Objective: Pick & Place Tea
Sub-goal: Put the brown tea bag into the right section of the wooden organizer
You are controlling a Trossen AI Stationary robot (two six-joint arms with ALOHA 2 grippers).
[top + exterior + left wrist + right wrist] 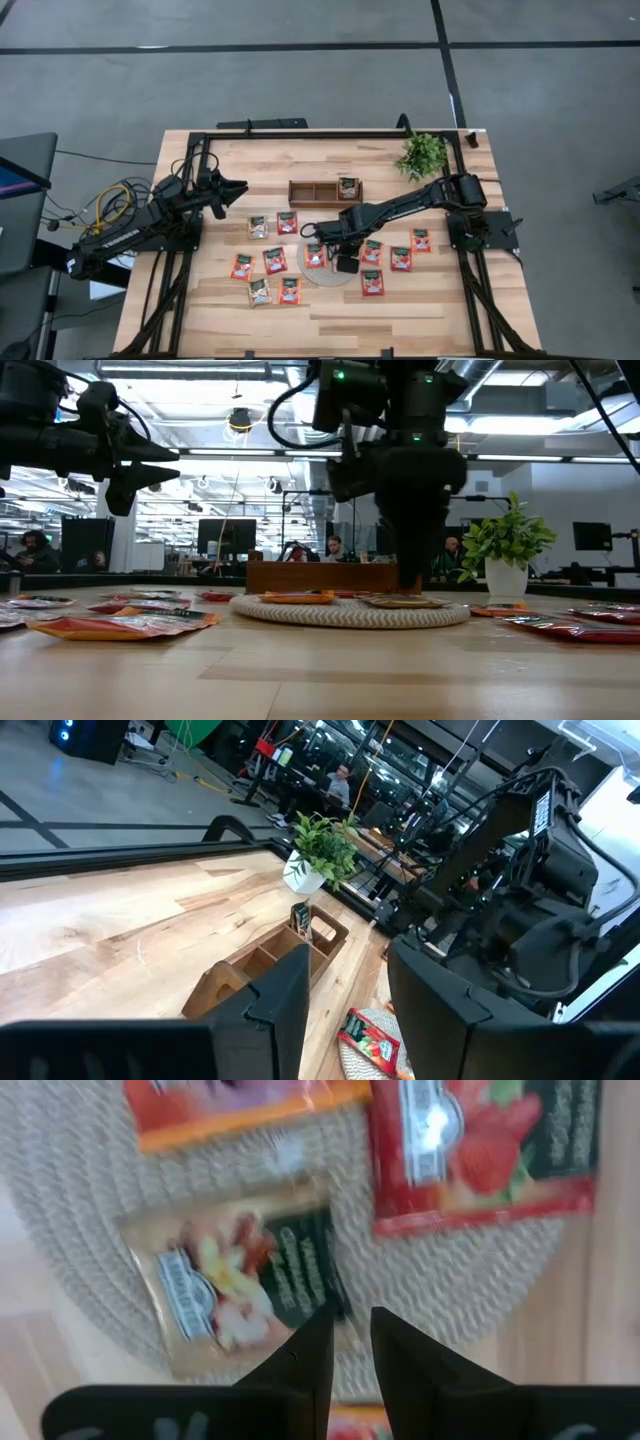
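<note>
glossy flat square sachets (274, 260), woven round mat (90, 1210), wooden tray (310, 192)

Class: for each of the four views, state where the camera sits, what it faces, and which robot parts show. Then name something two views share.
High: overhead, facing down; both arms, table.
Low: tabletop height, facing across; arms overhead, mat.
Left wrist: faces tray, plant; own fingers.
Right wrist: faces down at pale sachet; own fingers.
Shared: mat, high and low.
</note>
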